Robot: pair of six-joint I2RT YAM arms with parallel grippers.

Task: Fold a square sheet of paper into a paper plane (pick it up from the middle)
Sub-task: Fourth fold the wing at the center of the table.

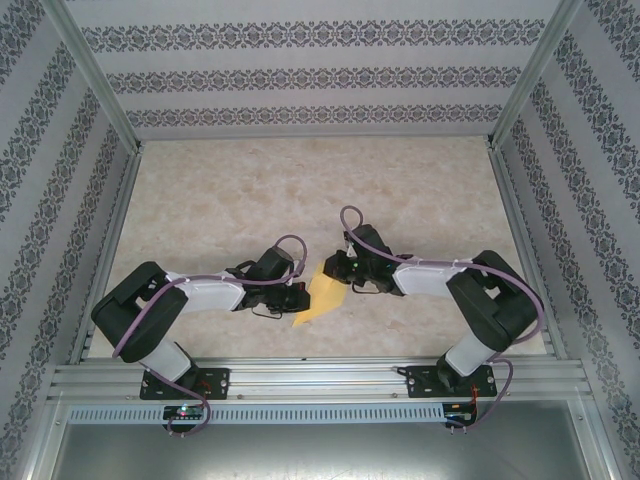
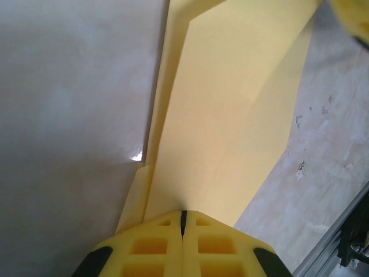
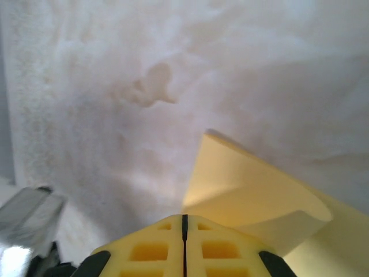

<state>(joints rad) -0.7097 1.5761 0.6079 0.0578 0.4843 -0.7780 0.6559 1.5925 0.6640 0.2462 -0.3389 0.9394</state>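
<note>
From my overhead feed, the marbled tabletop (image 1: pixel 300 190) takes up most of the space between the patterned walls. Both arms reach inward from the near rail, the left arm (image 1: pixel 150 300) and the right arm (image 1: pixel 480 295) bent so that their wrists nearly meet just in front of the bases.

Between them lies the paper plane (image 1: pixel 322 297), a yellow, pointed, part-folded shape. It runs diagonally, with its near tip toward the rail and its far end by the right wrist.

The left claw (image 1: pixel 300 300) sits at the paper's left edge. On its wrist camera the yellow fingers (image 2: pixel 155 248) are pressed together with no gap. The folded layers narrow straight into their seam, so I read it as closed and pinching the paper. The sheet stretches away from the tips over the tabletop, one long crease running along it.

The right claw (image 1: pixel 334 275) is at the far end of the paper. On its wrist camera the fingers (image 3: pixel 150 251) are also closed tight. A curled, folded corner of the paper sits just beyond and to the right of the tips. I cannot tell whether any of it is caught between them.
</note>
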